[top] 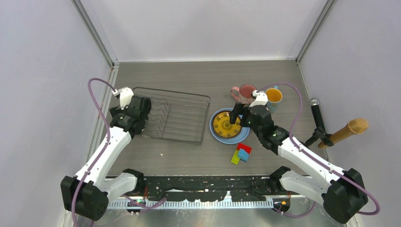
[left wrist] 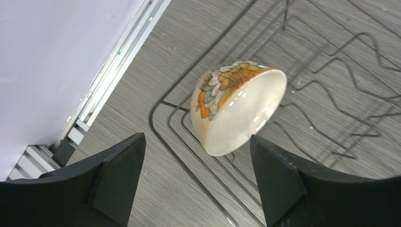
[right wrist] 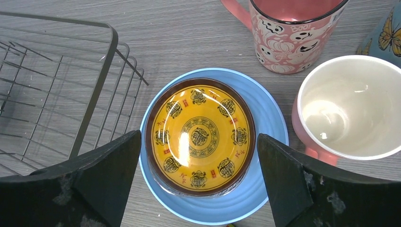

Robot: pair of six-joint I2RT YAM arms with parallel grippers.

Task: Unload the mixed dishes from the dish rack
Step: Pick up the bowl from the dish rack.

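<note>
Cream bowl (left wrist: 239, 111) lies tilted ahead of spread left fingers (left wrist: 118, 179).

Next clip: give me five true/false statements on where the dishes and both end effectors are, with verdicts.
1. The small yellow dark-patterned plate sits on the light blue plate. True.
2. The cream bowl with the orange leaf pattern stands upright on the table. False: it lies tipped on its side on the wires of the dark wire dish rack.
3. The left end effector is shut on the bowl. False: its jaws are spread wide and clear of the bowl.
4. The pink ghost-patterned mug stands outside the rack. True.
5. The right end effector grips the yellow plate. False: it is open above the plate.
</note>
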